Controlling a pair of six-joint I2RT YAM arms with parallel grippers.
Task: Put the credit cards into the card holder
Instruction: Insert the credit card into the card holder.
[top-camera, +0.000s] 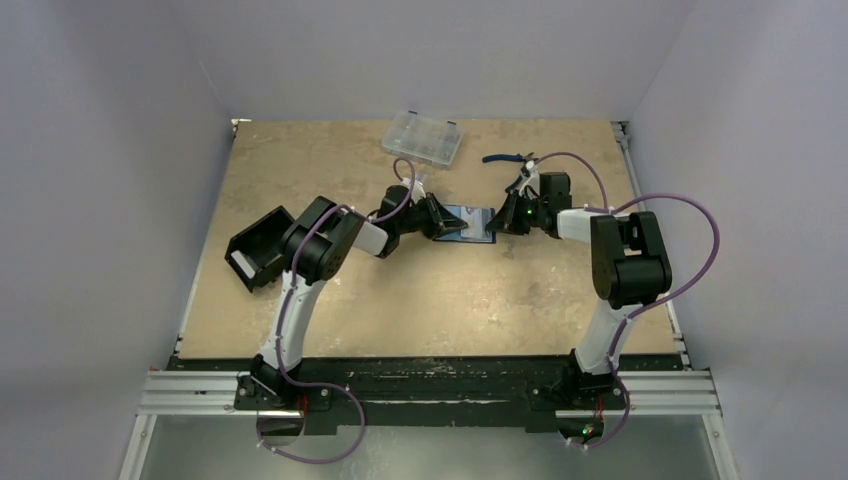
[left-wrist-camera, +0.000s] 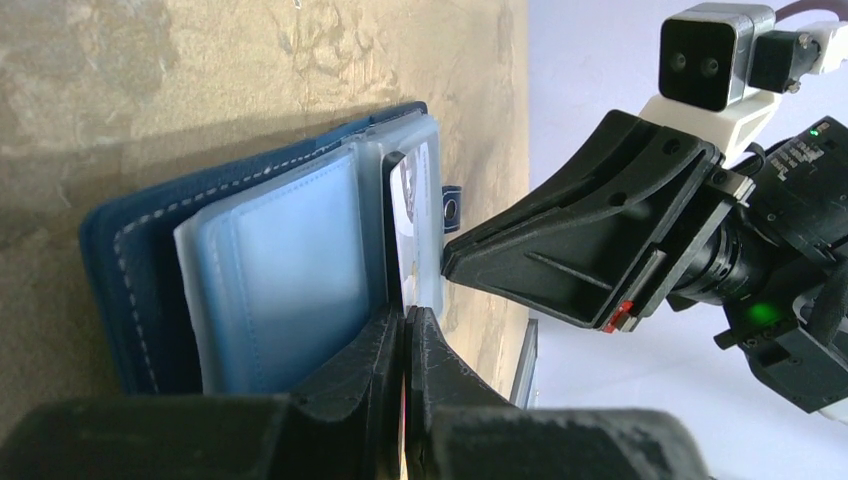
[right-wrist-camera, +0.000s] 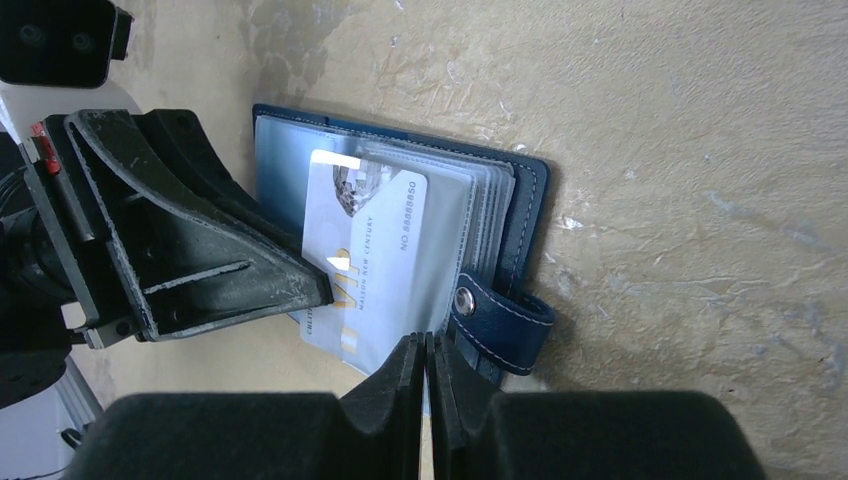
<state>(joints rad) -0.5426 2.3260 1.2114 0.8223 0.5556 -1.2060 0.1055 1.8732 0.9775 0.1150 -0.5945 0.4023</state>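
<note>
**Worktop, seen from above.** A black box sits at 9 o'clock, beside the left arm. A clear compartment case and blue-handled pliers lie toward 12 o'clock. The card holder lies open at the centre, its long axis running 9 to 3 o'clock. The left hand meets it from 9 o'clock and the right hand from 3 o'clock, both touching it.

**Hands.** The left fingers are pressed together at the edge of the clear sleeves. Whether they have nipped a leaf cannot be told. The right fingers are together but for a thin slit, at the sleeves' open edge. What they pinch, if anything, is unclear.

**Credit card, right wrist view.** One card lies partly inside a sleeve of the card holder, its long axis running about 1 to 7 o'clock. The free end sticks out toward 7 o'clock. Its near corner is just beside the right fingertips, at their 10 to 11 o'clock, but the left hand is the nearer one. In my judgement, seating the card means pushing it along that axis toward 1 o'clock.

**Small parts.** The snap tab with its stud hangs open at 2 o'clock of the right fingertips.
</note>
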